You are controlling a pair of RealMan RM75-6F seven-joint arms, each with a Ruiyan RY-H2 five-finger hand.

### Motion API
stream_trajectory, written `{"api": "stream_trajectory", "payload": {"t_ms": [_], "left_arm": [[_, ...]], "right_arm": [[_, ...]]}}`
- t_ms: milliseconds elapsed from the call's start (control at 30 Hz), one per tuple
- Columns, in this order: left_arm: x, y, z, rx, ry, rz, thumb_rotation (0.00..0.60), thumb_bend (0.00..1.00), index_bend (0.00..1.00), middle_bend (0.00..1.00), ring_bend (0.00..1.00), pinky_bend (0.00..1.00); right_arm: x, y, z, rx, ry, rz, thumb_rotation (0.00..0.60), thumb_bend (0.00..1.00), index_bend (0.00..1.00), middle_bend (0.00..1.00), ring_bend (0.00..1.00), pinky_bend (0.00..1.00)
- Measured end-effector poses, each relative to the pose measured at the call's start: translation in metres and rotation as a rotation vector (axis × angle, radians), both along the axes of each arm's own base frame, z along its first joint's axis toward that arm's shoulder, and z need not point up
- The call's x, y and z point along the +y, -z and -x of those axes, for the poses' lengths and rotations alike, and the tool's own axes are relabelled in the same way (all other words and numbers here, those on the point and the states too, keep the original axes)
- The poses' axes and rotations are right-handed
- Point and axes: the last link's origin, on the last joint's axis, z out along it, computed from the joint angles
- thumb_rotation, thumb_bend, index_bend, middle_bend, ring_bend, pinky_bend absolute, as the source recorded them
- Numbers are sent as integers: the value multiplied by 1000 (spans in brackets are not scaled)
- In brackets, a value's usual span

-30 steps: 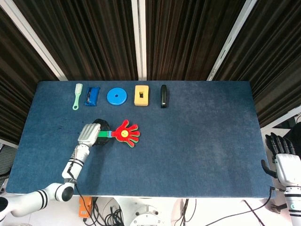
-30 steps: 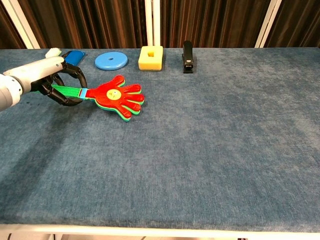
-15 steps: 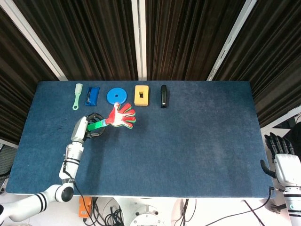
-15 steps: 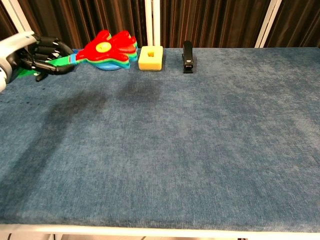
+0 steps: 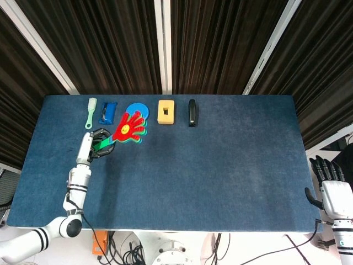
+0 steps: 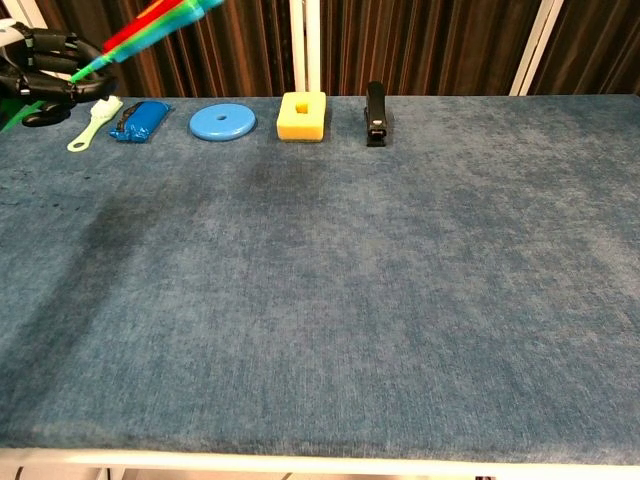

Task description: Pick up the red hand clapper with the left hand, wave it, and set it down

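The red hand clapper (image 5: 128, 128) has a green handle and a yellow face on its palm. My left hand (image 5: 97, 143) grips the handle and holds the clapper raised high above the table's left part. In the chest view the left hand (image 6: 45, 80) is at the top left edge, and the clapper (image 6: 150, 22) slants up out of frame. My right hand (image 5: 331, 185) hangs off the table's right edge, its fingers apart and holding nothing.
Along the far edge lie a pale green brush (image 5: 90, 113), a blue item (image 5: 108, 112), a blue disc (image 6: 222, 121), a yellow block (image 5: 166, 111) and a black stapler (image 5: 192, 112). The blue table cloth (image 5: 220, 165) spreads to the right.
My left hand has lifted the clapper off the table and swung it up and to the left, toward the far row. The right hand has stayed put.
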Motion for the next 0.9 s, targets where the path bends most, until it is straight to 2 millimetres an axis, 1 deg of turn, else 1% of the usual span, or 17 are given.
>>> {"api": "stream_trajectory", "payload": {"t_ms": [133, 267, 400, 533, 633, 667, 733, 800, 867, 900], "left_arm": [[-2, -3, -4, 9, 30, -2, 600, 415, 608, 619, 878, 1000], [-3, -9, -9, 24, 60, -18, 600, 415, 603, 659, 915, 1000], [-4, -14, -12, 35, 83, -35, 600, 415, 601, 706, 930, 1000], [-6, -20, -16, 53, 106, -52, 600, 415, 600, 798, 985, 1000], [-7, -22, -17, 78, 118, -63, 600, 405, 598, 892, 1000, 1000], [-8, -23, -18, 88, 124, -70, 600, 398, 601, 905, 1000, 1000], [-8, -24, -18, 97, 131, -80, 600, 376, 634, 930, 1000, 1000], [-9, -25, -19, 106, 139, -91, 600, 360, 704, 946, 1000, 1000], [-9, -25, -18, 117, 142, -103, 600, 341, 815, 958, 1000, 1000], [-9, -26, -18, 122, 143, -109, 600, 336, 851, 961, 1000, 1000]], "right_arm": [[0, 0, -1, 2, 0, 1, 600, 310, 0, 0, 0, 0], [-1, 0, -1, 2, 1, 0, 600, 311, 0, 0, 0, 0], [0, 0, 0, 2, 3, 1, 600, 310, 0, 0, 0, 0], [0, 0, 0, 0, 3, 2, 600, 310, 0, 0, 0, 0], [1, 0, 0, -1, 2, 3, 600, 311, 0, 0, 0, 0], [1, 0, 0, -1, 2, 4, 600, 311, 0, 0, 0, 0], [1, -1, 0, -2, 1, 5, 600, 311, 0, 0, 0, 0], [1, -1, 0, -2, 1, 6, 600, 311, 0, 0, 0, 0], [1, -1, 0, -2, 1, 6, 600, 311, 0, 0, 0, 0], [1, -1, 0, -2, 1, 7, 600, 311, 0, 0, 0, 0]]}}
